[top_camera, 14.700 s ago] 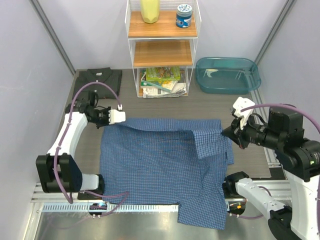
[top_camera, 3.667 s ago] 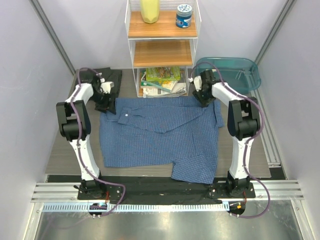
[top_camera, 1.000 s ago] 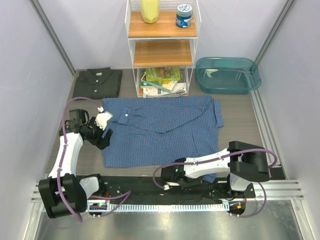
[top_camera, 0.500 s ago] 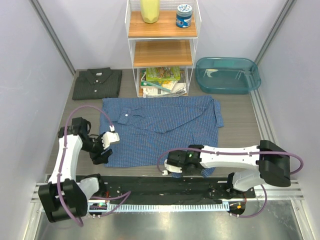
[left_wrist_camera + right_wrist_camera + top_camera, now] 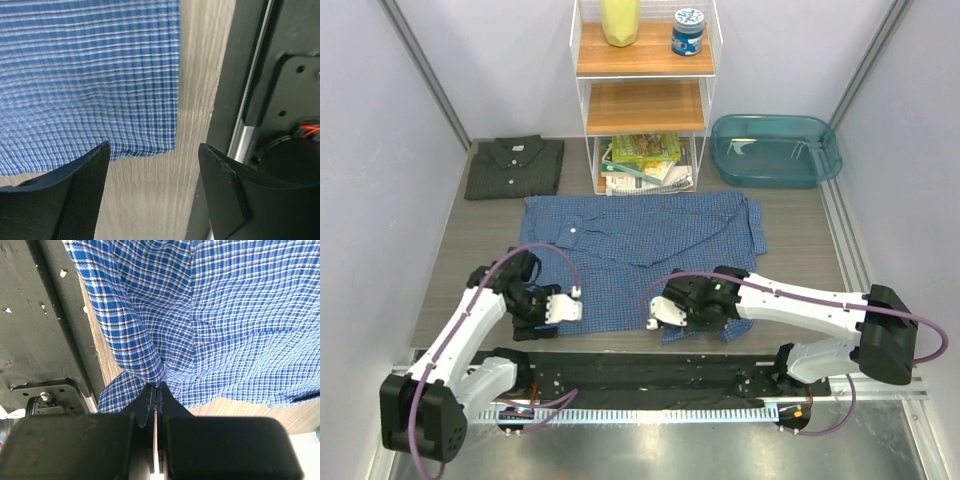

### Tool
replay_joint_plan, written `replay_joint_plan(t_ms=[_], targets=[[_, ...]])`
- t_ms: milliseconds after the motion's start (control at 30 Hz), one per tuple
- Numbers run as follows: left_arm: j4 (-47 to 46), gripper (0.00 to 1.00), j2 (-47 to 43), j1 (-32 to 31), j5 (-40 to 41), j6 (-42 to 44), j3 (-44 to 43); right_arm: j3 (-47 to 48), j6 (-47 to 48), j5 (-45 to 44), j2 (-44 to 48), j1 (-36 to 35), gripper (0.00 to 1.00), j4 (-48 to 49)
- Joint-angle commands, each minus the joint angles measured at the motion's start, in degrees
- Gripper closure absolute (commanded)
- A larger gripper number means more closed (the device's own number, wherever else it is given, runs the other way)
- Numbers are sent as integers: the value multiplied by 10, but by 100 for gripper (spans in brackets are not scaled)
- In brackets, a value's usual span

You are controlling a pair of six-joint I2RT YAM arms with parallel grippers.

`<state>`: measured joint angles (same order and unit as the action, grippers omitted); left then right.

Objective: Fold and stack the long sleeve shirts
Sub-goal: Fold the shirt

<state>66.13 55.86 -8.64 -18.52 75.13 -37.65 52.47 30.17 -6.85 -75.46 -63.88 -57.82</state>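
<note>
The blue checked shirt lies spread on the wooden table, collar toward the right. My left gripper hangs open over its near left corner. In the left wrist view that corner sits just ahead of the open gripper, bare wood between the fingers. My right gripper is shut on a fold of the near hem. The pinched cloth bunches at the right gripper tips. The charcoal grey shirt lies folded at the back left.
A white wire shelf unit stands at the back centre with magazines on its bottom level. A teal tub sits at the back right. The black base plate and metal rail run along the near edge.
My left gripper swung right and nearer, to the shirt's near left corner. My right gripper, still shut on the hem, moved away from the near edge and drew the lower flap with it.
</note>
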Motion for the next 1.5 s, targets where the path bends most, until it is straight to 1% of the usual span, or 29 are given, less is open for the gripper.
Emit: replay_joint_plan(t_ms=[0,67,133,167,233,300,400,433,533,600,633,700,733,833,867,933,967,1000,1100,1133,1167,1200,1233,1267,1300,1333,1367,1467], targets=[[-56,27,-27,-73,102,-40,41,19,23,7,17,11,99,-12],[-73,25,-42,-97,111,-56,51,19,24,12,19,16,99,-18],[-86,24,-47,-116,139,-62,70,20,28,16,24,21,99,-19],[-90,24,-48,-135,149,-70,77,19,30,17,26,24,99,-19],[-121,27,-55,-154,180,-86,94,20,33,13,28,25,99,-21],[-155,29,-60,-166,180,-110,98,25,38,14,29,28,99,-28],[-177,41,-52,-166,204,-149,97,29,40,11,31,33,99,-37],[-192,51,-50,-167,215,-157,94,31,43,9,35,37,99,-39],[-214,62,-63,-167,220,-175,94,32,47,1,40,38,99,-42],[-206,67,-71,-167,213,-174,93,37,47,-2,39,42,99,-48],[-201,74,-74,-167,210,-166,93,40,47,-2,39,43,99,-49],[-182,82,-84,-166,212,-155,89,46,49,0,45,48,99,-55],[-168,88,-87,-167,210,-144,82,47,52,1,48,48,99,-57],[-96,95,-93,-167,193,-126,61,53,64,11,57,48,99,-75],[-76,96,-97,-166,188,-111,56,53,69,18,58,48,99,-88],[-35,100,-105,-166,171,-100,36,62,81,34,63,48,99,-117],[-19,100,-109,-164,167,-78,28,69,84,56,66,48,99,-127],[19,100,-114,-164,151,-69,7,84,85,61,68,48,99,-134],[53,99,-101,-164,139,-65,-15,112,79,87,72,48,99,-151],[51,93,-93,-164,144,-61,-13,113,78,87,69,48,99,-153],[45,81,-84,-164,146,-62,-10,114,78,85,67,48,99,-152],[34,62,-67,-163,145,-86,-10,110,80,83,65,48,99,-150],[15,54,-59,-161,131,-92,-11,107,81,80,61,48,99,-142],[13,42,-53,-162,117,-94,-13,106,82,76,59,48,99,-138],[3,25,-49,-162,107,-104,-13,106,82,75,56,48,99,-136],[-13,21,-44,-163,98,-109,-14,107,82,74,54,49,99,-135],[-14,21,-39,-166,96,-110,-13,108,82,73,52,49,99,-135],[-12,29,-19,-181,105,-114,-15,109,79,71,49,53,99,-134]])
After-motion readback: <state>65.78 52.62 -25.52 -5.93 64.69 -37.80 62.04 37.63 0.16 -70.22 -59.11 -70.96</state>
